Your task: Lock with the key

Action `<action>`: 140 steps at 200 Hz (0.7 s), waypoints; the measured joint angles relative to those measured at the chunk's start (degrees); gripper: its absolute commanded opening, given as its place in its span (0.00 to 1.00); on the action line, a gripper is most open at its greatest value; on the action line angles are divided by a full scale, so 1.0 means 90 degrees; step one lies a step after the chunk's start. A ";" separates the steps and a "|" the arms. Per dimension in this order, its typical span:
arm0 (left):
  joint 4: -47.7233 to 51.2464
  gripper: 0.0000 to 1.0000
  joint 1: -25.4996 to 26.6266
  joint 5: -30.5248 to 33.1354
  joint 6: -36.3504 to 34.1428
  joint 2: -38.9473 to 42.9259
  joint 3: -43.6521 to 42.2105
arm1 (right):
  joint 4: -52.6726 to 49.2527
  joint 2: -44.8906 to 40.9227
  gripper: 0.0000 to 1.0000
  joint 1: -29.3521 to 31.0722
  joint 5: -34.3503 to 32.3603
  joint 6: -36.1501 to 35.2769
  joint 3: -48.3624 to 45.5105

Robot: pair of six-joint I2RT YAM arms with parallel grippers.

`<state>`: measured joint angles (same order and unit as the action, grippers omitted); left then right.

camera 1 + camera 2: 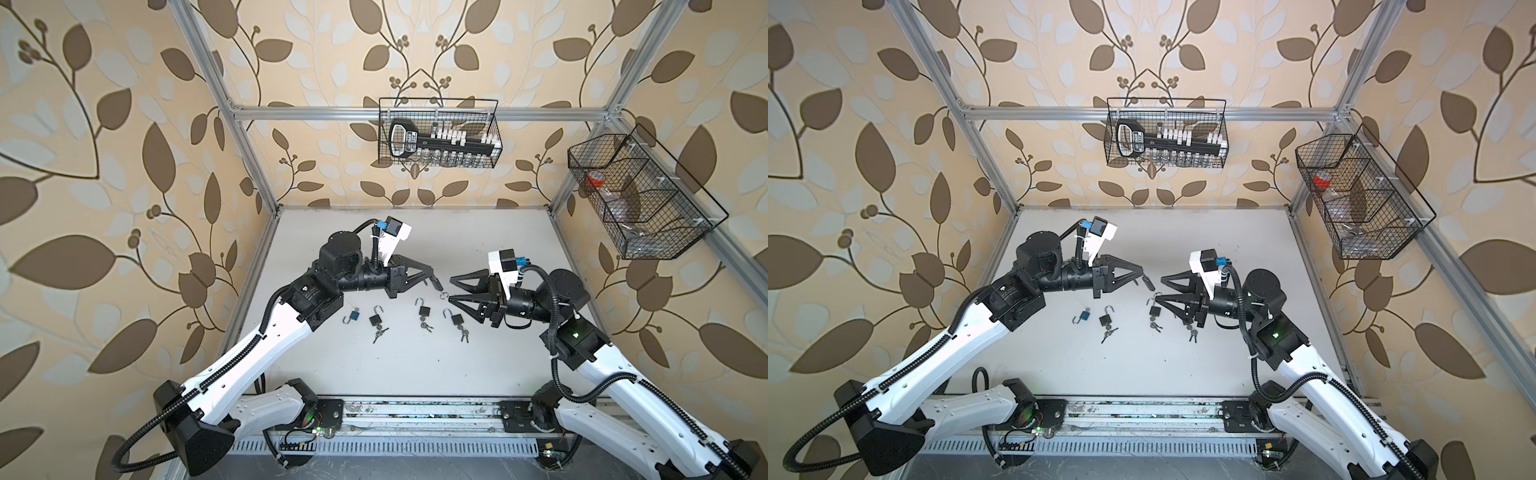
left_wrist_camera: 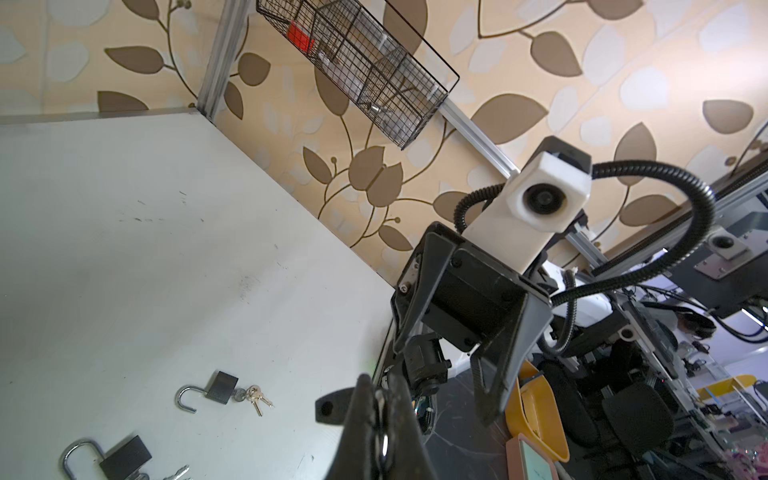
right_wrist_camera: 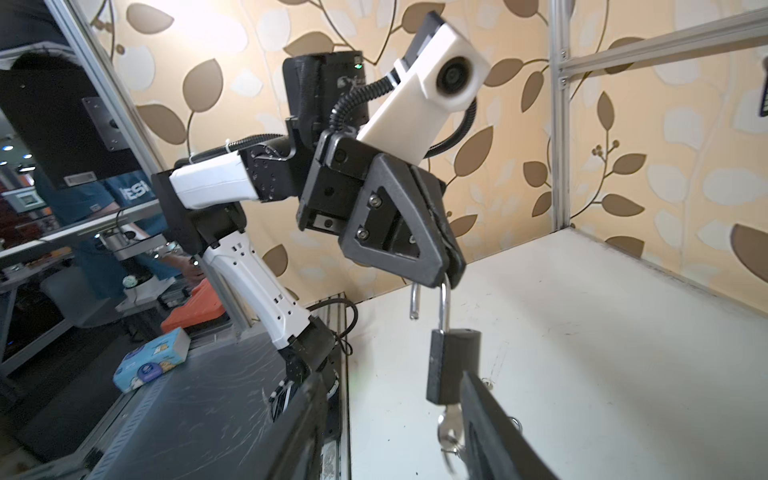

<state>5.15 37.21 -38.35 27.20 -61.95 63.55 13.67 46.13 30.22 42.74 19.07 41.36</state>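
Right hand (image 1: 450, 288) up close, one dark finger (image 3: 492, 415) filling the wrist view just beside the dangling keys (image 3: 448, 432); touching or not, I can't quite tell; risk first: the padlock (image 3: 454, 365) hangs free above the worktop (image 1: 457, 232) by its open shackle (image 3: 444, 299) alone, so a crooked squeeze on the body could set it swinging or twist the steel out of that thin pinch, and bumped keys could slip from the lock; left hand (image 3: 451, 272) is clamped tight on the shackle's bend; right hand stands roughly half open, fingers parted, holding nothing.
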 measured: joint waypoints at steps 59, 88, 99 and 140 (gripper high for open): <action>-0.1030 0.00 0.0000 0.0733 0.1175 0.0483 -0.0551 | 0.1163 0.0046 0.54 0.0100 -0.0656 0.0398 -0.0304; -0.1404 0.00 0.0000 0.0979 0.1583 0.0505 -0.0748 | 0.1443 0.0068 0.56 0.0221 -0.0843 0.0189 -0.0304; -0.1494 0.00 0.0000 0.1005 0.1702 0.0505 -0.0772 | 0.1530 0.0146 0.55 0.0221 -0.0865 0.0121 -0.0299; -0.1734 0.00 0.0041 0.1103 0.1899 0.0510 -0.0775 | 0.1532 0.0738 0.54 0.0221 -0.0865 -0.0163 -0.0024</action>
<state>-10.46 37.58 -28.42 44.29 -57.36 56.58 27.46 52.77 32.21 34.96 17.61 41.15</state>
